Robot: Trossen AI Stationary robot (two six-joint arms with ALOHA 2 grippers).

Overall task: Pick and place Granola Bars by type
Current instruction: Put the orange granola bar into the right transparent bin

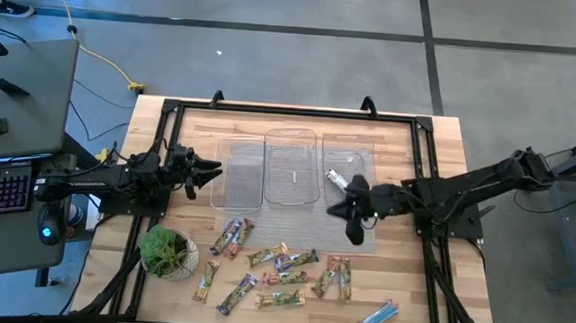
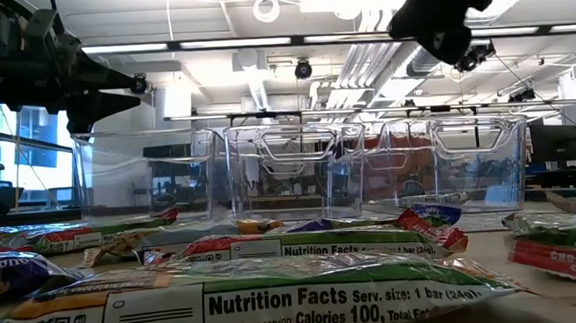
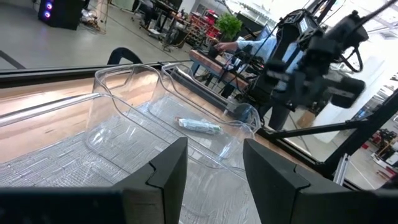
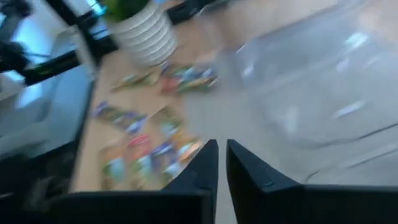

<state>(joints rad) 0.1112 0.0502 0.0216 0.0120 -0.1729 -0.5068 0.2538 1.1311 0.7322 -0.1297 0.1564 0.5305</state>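
Three clear trays (image 1: 293, 168) sit side by side, one bar (image 1: 339, 181) already inside the right tray, about a dozen granola bars (image 1: 281, 271) scattered nearer, left gripper (image 1: 212, 173) open, right gripper (image 1: 339, 209) nearly closed and empty.

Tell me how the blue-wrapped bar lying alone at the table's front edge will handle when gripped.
The blue-wrapped bar is flat and thin, so probably light. Its shiny wrapper looks slippery and may crinkle under the fingers. Lying flat, it should slide rather than roll if nudged.
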